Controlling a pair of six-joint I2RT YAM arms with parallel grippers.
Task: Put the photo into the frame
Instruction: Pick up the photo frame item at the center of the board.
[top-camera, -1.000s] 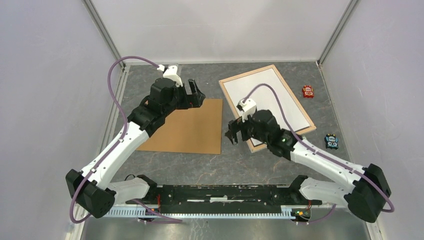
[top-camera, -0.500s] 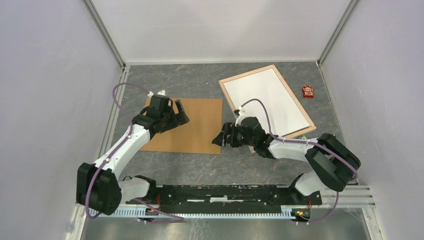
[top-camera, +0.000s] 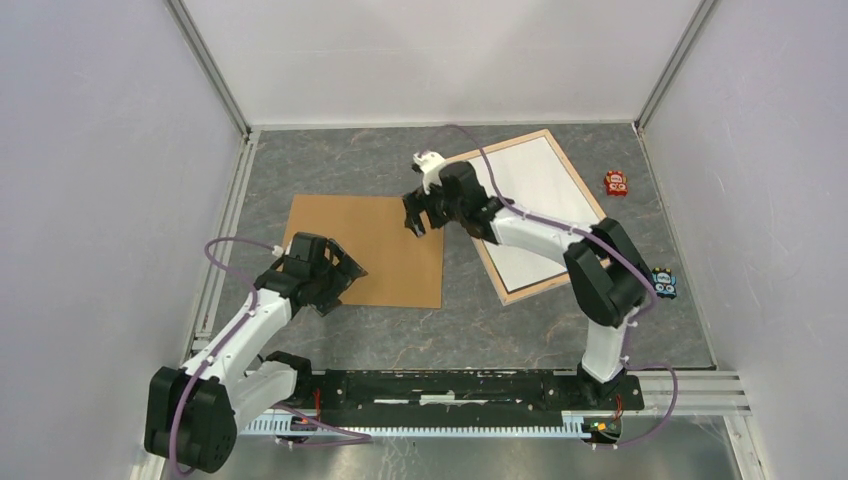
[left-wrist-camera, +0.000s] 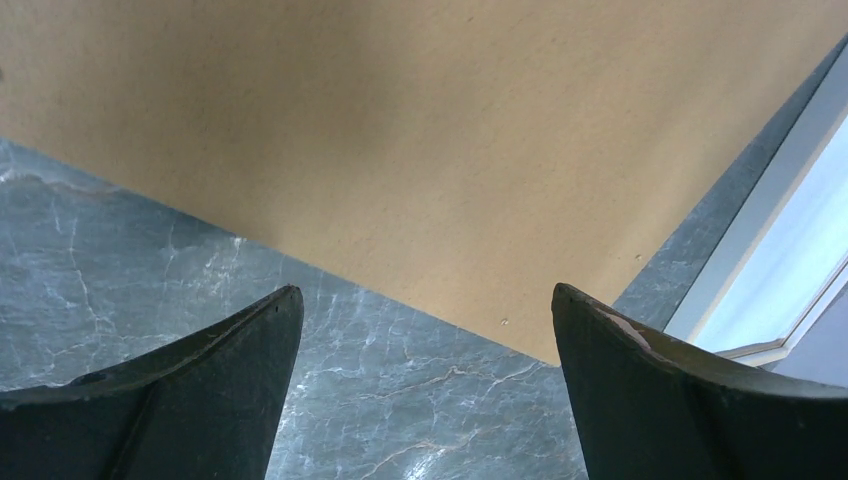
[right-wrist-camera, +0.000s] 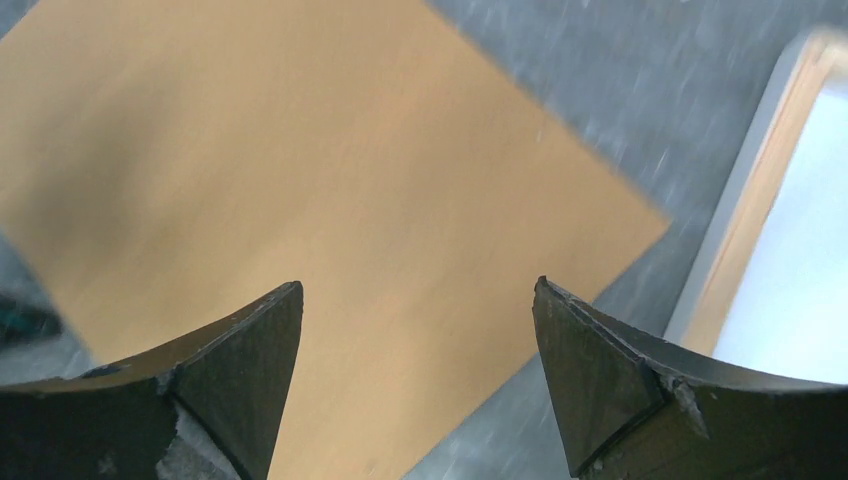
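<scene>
**Both claws released above the brown board, frame lying at the far right of the desk**

Nearest the arm bases, the left claw (top-camera: 347, 272) hangs over the near left corner of the brown board (top-camera: 385, 250). Its jaws stand wide apart and grasp nothing. In the left wrist view, bare grey marbled desk (top-camera: 330, 160) and the board's near edge show between the two dark fingers.

Close to the right edge of the desk lies a small blue toy (top-camera: 663, 283). It is just beyond the near right corner of the frame and does not touch it.

The board lies flat on the left half of the desk, its edges roughly square to the desk's edges. The right arm reaches across from the right. The right claw (top-camera: 415, 222) is above the board's far right corner. Its jaws are also spread and empty. The right wrist view is blurred, but it shows the board below the fingers and one wooden rail at the right.

The frame (top-camera: 588, 192), of pale wood with narrow rails, lies flat on the far right part of the desk. It is turned at an angle to the desk's edges and sits apart from the board. A white sheet (top-camera: 545, 190) fills it inside the rails, and the right arm crosses over its middle.

Furthest off, a small red toy (top-camera: 616, 183) sits near the far right corner of the desk, just beside the frame's right rail
</scene>
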